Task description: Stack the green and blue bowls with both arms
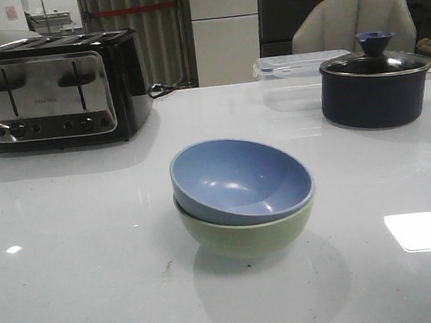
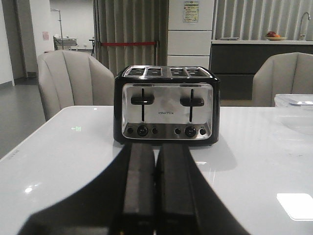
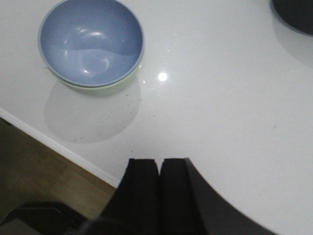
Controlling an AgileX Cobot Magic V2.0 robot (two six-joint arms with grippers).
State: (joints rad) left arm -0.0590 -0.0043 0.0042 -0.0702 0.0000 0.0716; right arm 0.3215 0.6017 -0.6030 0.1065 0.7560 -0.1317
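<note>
Front view shows the blue bowl (image 1: 242, 180) already sitting inside the green bowl (image 1: 246, 235), the pair standing near the middle of the table (image 1: 74, 284), a little toward its near edge. The blue one leans slightly, its rim riding higher on one side, so the nest looks not quite level. Neither of my arms appears in that view.

My left fingers (image 2: 155, 196) are pressed together with nothing between them, pointed across the table at the toaster (image 2: 166, 110) by the far left corner. My right fingers (image 3: 160, 196) are likewise pressed together and empty, hanging over the near edge, well apart from the stacked bowls.

I judge the stacking itself as done, and what remains is staying clear. To finish well, I would keep both arms low on speed and away from the stack, since a brush against the tilted blue rim could slide it or rock the pair. The lidded pot (image 1: 373, 87) and clear box (image 1: 292, 80) near the far right corner are out of my way.
</note>
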